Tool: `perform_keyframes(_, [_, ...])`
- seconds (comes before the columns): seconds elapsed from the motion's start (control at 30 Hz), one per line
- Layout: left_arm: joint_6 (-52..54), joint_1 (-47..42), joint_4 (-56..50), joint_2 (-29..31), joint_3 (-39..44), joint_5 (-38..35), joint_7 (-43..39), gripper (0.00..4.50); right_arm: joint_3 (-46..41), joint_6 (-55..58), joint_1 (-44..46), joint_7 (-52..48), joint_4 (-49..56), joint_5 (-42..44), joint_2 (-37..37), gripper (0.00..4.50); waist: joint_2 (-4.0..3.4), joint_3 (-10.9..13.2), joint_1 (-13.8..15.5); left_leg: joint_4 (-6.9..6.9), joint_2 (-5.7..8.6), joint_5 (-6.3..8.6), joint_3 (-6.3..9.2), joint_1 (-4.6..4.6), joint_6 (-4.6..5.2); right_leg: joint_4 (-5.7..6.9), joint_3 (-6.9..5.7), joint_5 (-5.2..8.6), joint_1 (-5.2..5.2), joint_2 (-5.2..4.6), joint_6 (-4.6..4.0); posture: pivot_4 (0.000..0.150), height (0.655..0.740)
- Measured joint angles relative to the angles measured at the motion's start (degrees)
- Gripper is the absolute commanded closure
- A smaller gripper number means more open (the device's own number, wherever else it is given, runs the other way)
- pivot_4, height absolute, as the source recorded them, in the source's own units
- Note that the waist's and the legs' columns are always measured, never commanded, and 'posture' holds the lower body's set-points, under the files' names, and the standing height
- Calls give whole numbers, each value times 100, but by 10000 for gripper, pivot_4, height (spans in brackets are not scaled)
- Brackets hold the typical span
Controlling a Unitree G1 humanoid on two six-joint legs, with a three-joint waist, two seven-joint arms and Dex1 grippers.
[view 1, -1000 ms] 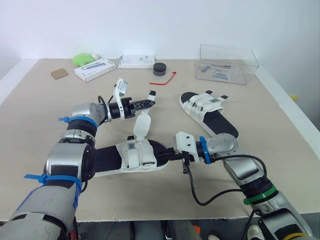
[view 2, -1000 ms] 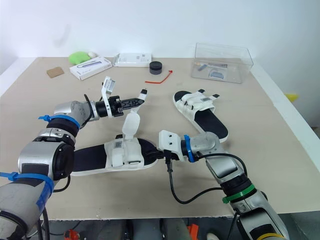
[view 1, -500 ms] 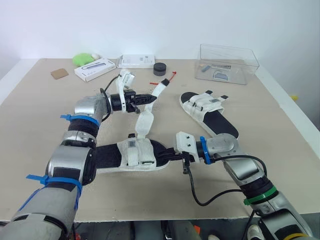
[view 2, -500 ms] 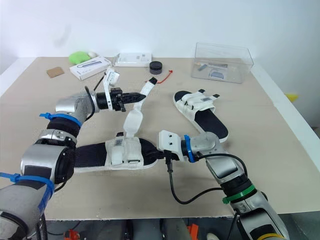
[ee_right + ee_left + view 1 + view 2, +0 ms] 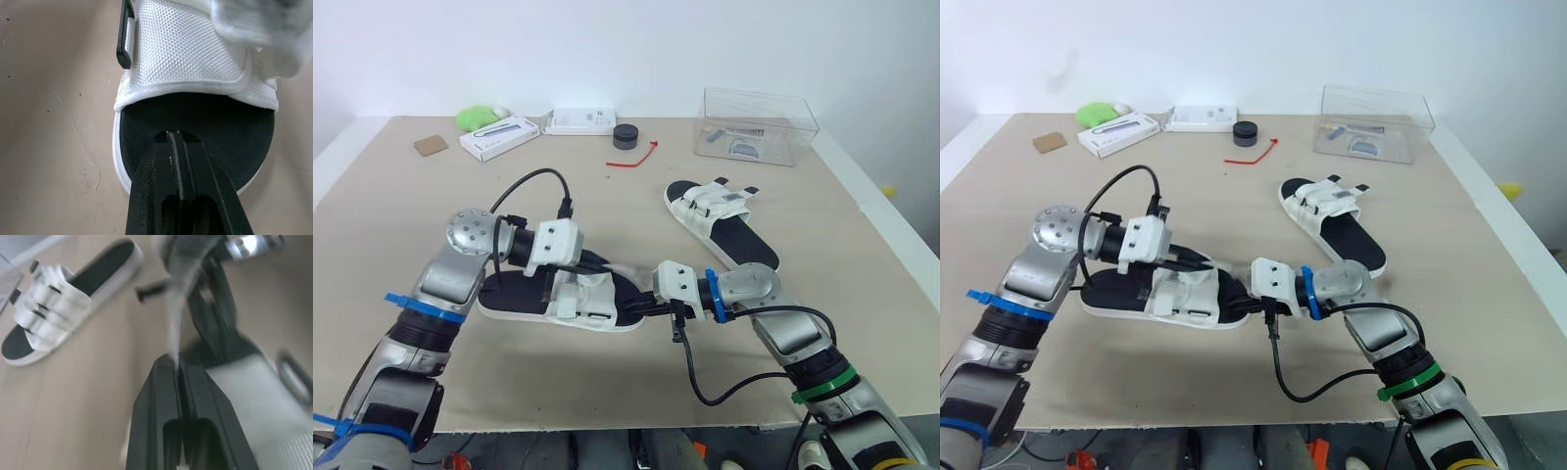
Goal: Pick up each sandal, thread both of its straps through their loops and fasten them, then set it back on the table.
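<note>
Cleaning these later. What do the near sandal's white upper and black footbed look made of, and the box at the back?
Upper: woven fabric, matte, visible mesh weave. Footbed: probably foam or rubber, finely textured. Box: clear hard plastic, see-through.

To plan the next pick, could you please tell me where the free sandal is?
In the left eye view, the free sandal lies right of centre on the table, between the clear box and the right hand.
</note>
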State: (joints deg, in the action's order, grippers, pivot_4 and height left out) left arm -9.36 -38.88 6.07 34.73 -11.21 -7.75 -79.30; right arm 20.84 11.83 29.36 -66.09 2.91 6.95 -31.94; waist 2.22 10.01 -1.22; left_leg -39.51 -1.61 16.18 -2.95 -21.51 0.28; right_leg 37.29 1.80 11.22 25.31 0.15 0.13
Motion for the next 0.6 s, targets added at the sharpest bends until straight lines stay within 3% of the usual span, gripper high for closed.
perform_keyframes(0.23, [-1647, 19, 46, 250, -26, 66, -137, 44031, 8, -96, 21, -62, -69, -12, 3, 45000, 0, 0, 1, 0, 0, 1, -6, -1, 2, -1, -2, -4, 0, 0, -7, 1500, 7400])
perform_keyframes(0.47, [-3105, -415, 738, 246, -253, 339, -109, 44031, 7, -162, 69, -118, -195, -43, 96, 45000, 0, -1, -6, -1, 0, 1, -9, 2, 3, -1, -5, -5, 0, 12, -7, 1500, 7400])
perform_keyframes(0.5, [-3240, -445, 797, 246, -274, 349, -95, 40299, 7, -178, 69, -123, -204, -43, 100, 45000, 0, -1, -8, -1, -1, 1, -9, 3, 3, -1, -5, -5, 0, 14, -7, 1500, 7400])
perform_keyframes(0.57, [-3356, -450, 872, 247, -299, 354, -80, 38534, 7, -188, 70, -128, -207, -44, 102, 45000, 0, 0, -8, -1, -5, 1, -7, 2, 3, -1, -6, -4, 0, 17, -9, 1500, 7400])
perform_keyframes(0.6, [-3430, -451, 919, 246, -314, 356, -65, 31918, 7, -194, 72, -130, -208, -44, 102, 45000, 0, 0, -6, -1, -6, 1, -5, 1, 3, -1, -8, -4, 1, 18, -9, 1500, 7400])
